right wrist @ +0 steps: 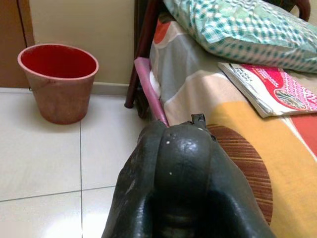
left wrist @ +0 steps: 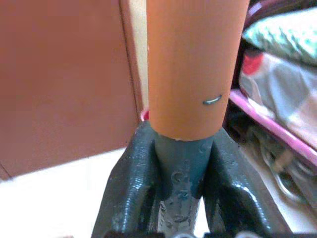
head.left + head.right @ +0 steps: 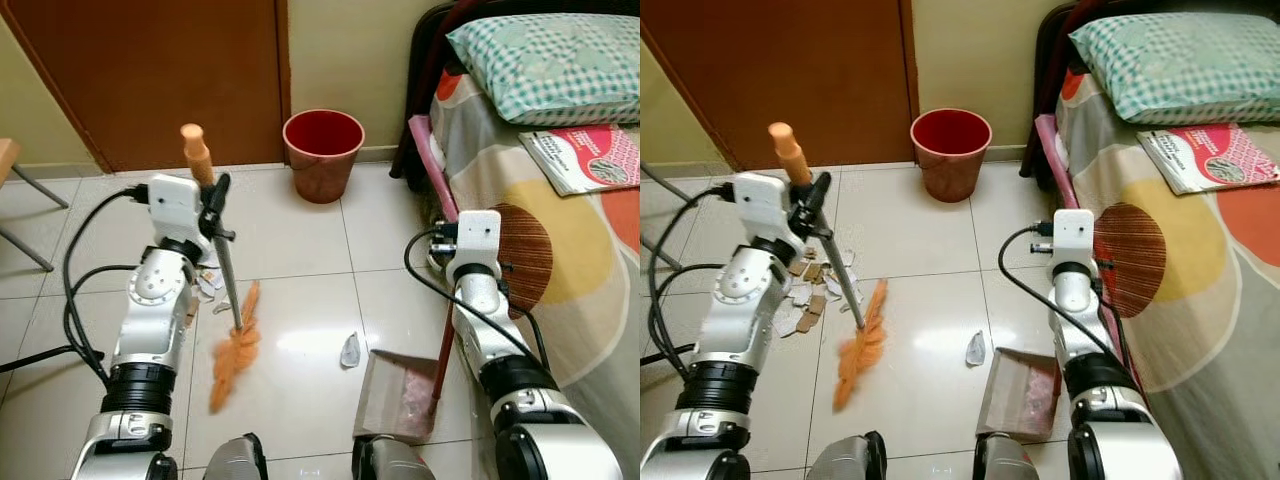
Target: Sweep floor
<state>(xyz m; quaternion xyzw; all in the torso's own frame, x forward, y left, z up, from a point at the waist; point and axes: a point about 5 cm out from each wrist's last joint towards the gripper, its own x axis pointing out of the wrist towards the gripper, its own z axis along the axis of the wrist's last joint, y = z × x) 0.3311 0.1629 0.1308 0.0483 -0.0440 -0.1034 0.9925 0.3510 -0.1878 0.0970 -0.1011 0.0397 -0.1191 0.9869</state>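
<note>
My left gripper [image 3: 215,208] is shut on the broom's grey shaft [image 2: 181,188], just below its orange grip [image 3: 196,150]. The broom leans down to the right, and its orange bristles [image 3: 235,358] rest on the tiled floor. Torn paper and cardboard scraps [image 3: 806,292] lie left of the bristles. A crumpled clear wrapper [image 3: 351,350] lies between the bristles and the dustpan [image 3: 392,392]. The brown dustpan sits flat on the floor at the lower right. Its red handle [image 3: 443,350] rises to my right gripper [image 3: 452,262], whose fingers [image 1: 185,163] are shut on it beside the bed.
A red bucket [image 3: 323,150] stands by the back wall, next to a brown door [image 3: 170,70]. A bed [image 3: 560,240] with a pillow [image 3: 550,60] and a magazine [image 3: 585,155] lines the right side. Chair legs [image 3: 28,205] stand at far left. Black cables [image 3: 80,300] trail by my left arm.
</note>
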